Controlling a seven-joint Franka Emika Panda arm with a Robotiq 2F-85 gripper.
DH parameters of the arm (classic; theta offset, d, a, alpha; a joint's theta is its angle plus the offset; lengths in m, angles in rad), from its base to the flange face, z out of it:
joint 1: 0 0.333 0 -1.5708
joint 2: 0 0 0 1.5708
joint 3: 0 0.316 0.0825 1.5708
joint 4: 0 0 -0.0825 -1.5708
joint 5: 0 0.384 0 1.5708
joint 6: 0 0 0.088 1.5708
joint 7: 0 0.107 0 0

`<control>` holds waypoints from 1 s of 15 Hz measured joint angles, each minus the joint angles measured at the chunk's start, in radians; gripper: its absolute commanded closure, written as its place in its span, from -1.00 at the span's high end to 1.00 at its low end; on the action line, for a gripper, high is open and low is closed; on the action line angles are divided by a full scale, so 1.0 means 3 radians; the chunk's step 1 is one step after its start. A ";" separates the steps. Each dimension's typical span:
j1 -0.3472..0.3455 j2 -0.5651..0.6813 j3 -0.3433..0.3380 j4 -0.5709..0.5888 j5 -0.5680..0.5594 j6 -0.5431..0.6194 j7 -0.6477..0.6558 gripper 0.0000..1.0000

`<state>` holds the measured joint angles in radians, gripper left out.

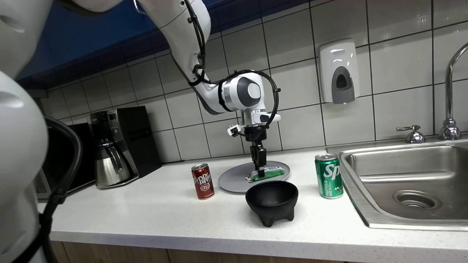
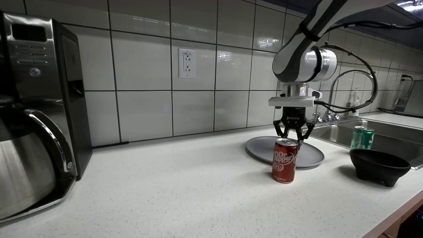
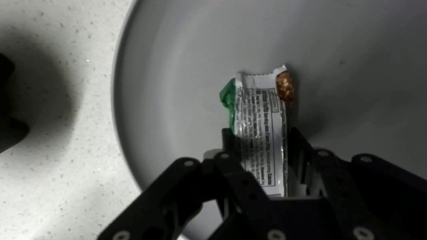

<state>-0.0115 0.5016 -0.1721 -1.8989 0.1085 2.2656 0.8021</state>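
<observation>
A gripper (image 3: 261, 140) was closing on a wrapped snack bar (image 3: 257, 106) from its long sides on a gray plate (image 1: 234, 179), an approach presumably chosen because the narrow width suited a pinch. In an exterior view, the arm (image 1: 184, 40) slanted from the plate's eleven o'clock, its wrist (image 1: 252, 117) pointing to six; a Dr Pepper can (image 1: 203, 182) stood at nine.
</observation>
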 measured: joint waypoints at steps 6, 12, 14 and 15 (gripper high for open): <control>0.0005 -0.0004 0.0000 0.0005 0.0000 0.0016 0.0005 -0.71; 0.0058 -0.0102 0.0000 0.0004 0.0000 0.0091 0.0021 -0.71; 0.0069 -0.0146 0.0000 -0.0004 -0.0003 0.0110 0.0039 -0.71; 0.0071 -0.0173 -0.0001 -0.0014 -0.0005 0.0123 0.0050 -0.71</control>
<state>0.0099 0.4498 -0.1723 -1.9032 0.1071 2.3026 0.8172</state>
